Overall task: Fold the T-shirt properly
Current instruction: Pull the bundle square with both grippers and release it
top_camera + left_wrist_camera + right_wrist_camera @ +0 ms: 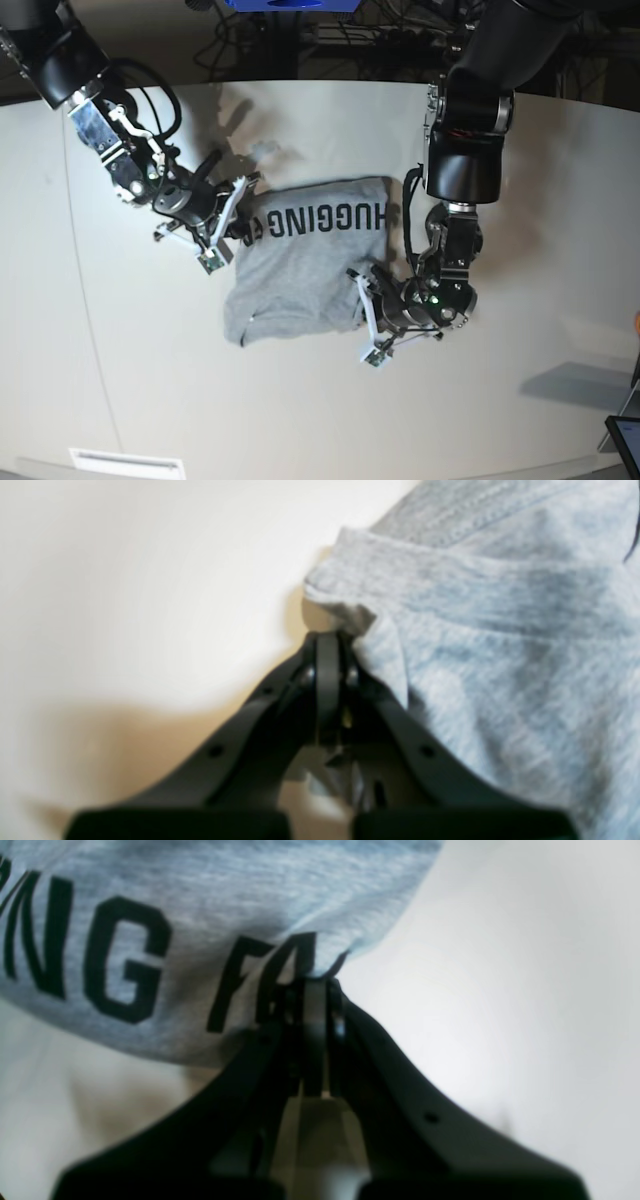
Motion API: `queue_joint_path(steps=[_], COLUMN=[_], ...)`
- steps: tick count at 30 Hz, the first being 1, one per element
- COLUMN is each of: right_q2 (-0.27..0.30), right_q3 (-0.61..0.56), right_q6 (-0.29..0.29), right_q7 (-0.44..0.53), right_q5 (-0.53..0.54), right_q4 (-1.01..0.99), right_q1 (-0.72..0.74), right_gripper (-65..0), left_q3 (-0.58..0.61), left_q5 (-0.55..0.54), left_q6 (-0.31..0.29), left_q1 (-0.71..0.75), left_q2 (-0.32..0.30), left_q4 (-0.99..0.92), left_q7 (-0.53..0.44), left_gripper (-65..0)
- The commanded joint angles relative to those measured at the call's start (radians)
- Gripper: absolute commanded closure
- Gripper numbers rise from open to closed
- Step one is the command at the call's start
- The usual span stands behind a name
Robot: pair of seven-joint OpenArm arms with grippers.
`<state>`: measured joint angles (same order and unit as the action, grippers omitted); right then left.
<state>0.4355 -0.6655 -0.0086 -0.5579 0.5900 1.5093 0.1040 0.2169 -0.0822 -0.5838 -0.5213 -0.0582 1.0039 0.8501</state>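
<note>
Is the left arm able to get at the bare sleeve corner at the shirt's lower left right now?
Probably not as things stand. The left gripper is shut on the T-shirt at its near edge, so it would have to let go first. The table around that far corner looks free of obstacles.

I see the T-shirt [300,265] as heather grey, printed with black block capitals at its 12 o'clock edge. Both end effectors, left [327,642] and right [315,985], are black; the tabletop [300,400] is off-white.
</note>
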Motion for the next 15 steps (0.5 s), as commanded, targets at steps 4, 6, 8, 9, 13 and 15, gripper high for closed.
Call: queue_joint_path(steps=[4, 6, 8, 9, 13, 15], right_q2=[0.015, 0.015, 0.015, 0.018, 0.023, 0.023], right_q3=[-0.013, -0.013, -0.013, -0.013, 0.033, 0.066], right_q6=[0.005, 0.005, 0.005, 0.005, 0.005, 0.005], right_q7=[-0.155, -0.155, -0.155, -0.155, -0.155, -0.156], right_q5=[0.002, 0.000, 0.000, 0.000, -0.002, -0.002], right_q4=[0.006, 0.000, -0.002, -0.002, -0.002, 0.001], right_q1=[-0.046, -0.053, -0.054, -0.053, -0.056, -0.069], right_gripper=[-1.3, -1.5, -1.5, -1.5, -1.5, -1.5], left_q3=[0.003, 0.003, 0.002, -0.001, -0.004, -0.006], left_q5=[-0.012, -0.012, -0.012, -0.012, -0.012, -0.012], left_q6=[0.014, 0.014, 0.014, 0.014, 0.014, 0.014], left_q1=[-0.046, -0.059, -0.066, -0.067, -0.066, -0.066], left_q2=[0.018, 0.018, 0.016, 0.010, -0.044, -0.070], left_q4=[-0.020, -0.021, -0.015, -0.010, 0.048, 0.080], left_q7=[-0.055, -0.056, -0.051, -0.051, -0.047, -0.021], left_gripper=[0.0, 0.0, 0.0, 0.0, 0.0, 0.0])
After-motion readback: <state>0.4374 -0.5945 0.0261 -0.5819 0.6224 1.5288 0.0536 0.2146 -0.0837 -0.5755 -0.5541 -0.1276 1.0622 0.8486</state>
